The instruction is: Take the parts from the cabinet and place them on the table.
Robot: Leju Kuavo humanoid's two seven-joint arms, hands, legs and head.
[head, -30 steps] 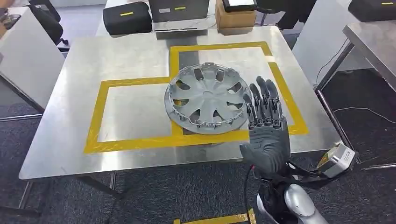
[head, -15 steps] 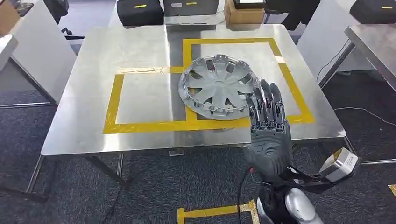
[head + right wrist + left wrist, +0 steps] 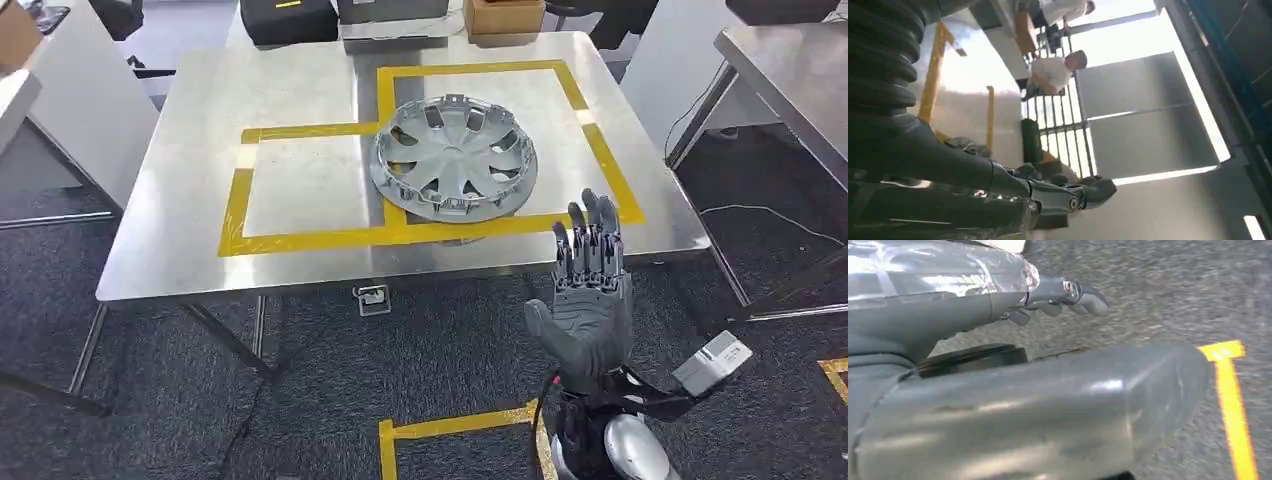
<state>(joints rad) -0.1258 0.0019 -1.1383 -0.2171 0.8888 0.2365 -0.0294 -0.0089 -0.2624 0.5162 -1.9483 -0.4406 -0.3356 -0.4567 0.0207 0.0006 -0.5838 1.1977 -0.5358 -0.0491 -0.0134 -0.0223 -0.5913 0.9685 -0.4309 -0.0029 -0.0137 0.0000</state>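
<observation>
Head view: our right robot hand [image 3: 590,300] is raised with fingers straight and apart, holding nothing, short of the near table edge.
We see the silver spoked plastic wheel cover [image 3: 455,157] lying flat on the brushed-metal table [image 3: 180,230], across the yellow tape lines. We judge this part placed; next calls for turning back to the cabinet. Left wrist view: our left robot hand [image 3: 1058,292] hangs over speckled grey carpet, fingers loosely curled, nothing held. Right wrist view: straight fingers, nothing held.
</observation>
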